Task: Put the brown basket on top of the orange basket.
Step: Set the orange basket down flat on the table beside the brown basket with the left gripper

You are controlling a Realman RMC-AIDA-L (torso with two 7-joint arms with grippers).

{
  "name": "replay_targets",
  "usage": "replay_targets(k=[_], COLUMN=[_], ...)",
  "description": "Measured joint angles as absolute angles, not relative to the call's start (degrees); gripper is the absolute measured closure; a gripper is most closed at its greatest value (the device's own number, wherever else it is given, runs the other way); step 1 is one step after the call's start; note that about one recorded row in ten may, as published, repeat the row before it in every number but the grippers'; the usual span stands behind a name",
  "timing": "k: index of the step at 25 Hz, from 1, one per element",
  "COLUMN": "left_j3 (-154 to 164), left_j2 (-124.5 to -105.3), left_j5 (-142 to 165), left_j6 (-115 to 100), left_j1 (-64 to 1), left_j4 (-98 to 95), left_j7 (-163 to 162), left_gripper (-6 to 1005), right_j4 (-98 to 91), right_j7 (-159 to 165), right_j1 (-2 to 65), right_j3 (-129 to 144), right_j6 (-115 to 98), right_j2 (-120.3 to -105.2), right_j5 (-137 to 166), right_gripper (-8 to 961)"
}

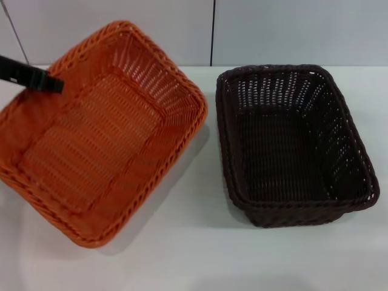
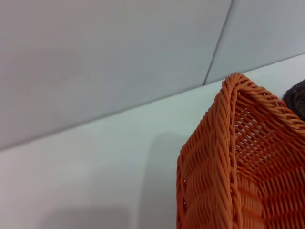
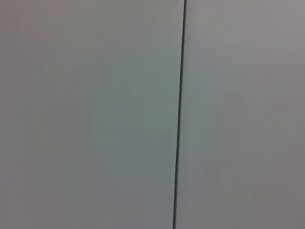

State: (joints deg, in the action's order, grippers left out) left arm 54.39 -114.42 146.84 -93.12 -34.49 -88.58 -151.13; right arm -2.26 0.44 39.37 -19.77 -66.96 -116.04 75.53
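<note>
A: Quick pass, near to far. What's closest?

B: Bare white table (image 1: 200,254) along the near edge. Then the two baskets, side by side.

A: Orange one?

B: Orange basket (image 1: 100,130) on the robot's left half of the table, turned at an angle, one corner pointing to the near edge. It looks tipped up, floor facing the head camera; can't tell how much of it touches the table. Empty inside.

A: Brown one?

B: Brown basket (image 1: 294,142) on the right, flat on the table, upright, open side up, empty. Just beside the orange one, a narrow strip of table between them, not touching. Not stacked: each is on its own spot.

A: Grippers?

B: Left gripper (image 1: 36,77) comes in from the left edge as a dark bar, over the far left rim of the orange basket, tip at or inside the rim. Fingers: nearly closed, most likely clamping the rim. Right gripper not seen in any view.

A: Wrist views?

B: Left wrist shows an orange basket corner (image 2: 238,157) close up, braided rim, openwork side, a sliver of the brown basket (image 2: 296,98) behind it. Right wrist shows only wall.

A: Farthest?

B: Grey wall panels (image 1: 273,30) with a dark vertical seam (image 3: 180,114).
</note>
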Motion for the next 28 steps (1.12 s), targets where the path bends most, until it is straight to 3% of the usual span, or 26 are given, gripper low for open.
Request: replay_targets(k=[9,13,19,28], left_j3=[51.55,51.98,53.37,59.69], left_j2=[-113.57,-114.48,-117.36,-117.92], left_j5=[146.82,146.78,146.75,145.24], left_j6=[-99.42,-100.78,-101.52,-98.33], left_j1=[-38.68,-39.02,-39.78,-45.17], left_j4=[-89.83,-89.13,-87.02,-76.99], left_j7=[-142.60,-138.29,-131.98,-128.82], left_gripper=[821,821,821,820], right_j4=[-2.11,-1.87,-1.17,-0.65], right_j7=[0.44,0.44,0.44,0.44], right_j1=[39.62,39.43,38.90,38.45], right_j3=[-19.78,-19.78,-19.70,-19.68], right_j6=[-67.17,-67.45,-67.50,-67.41], right_j2=[-116.51,-116.78,-117.16,-117.49], right_j5=[75.63,75.83,75.88,75.94], right_gripper=[328,328,329,329])
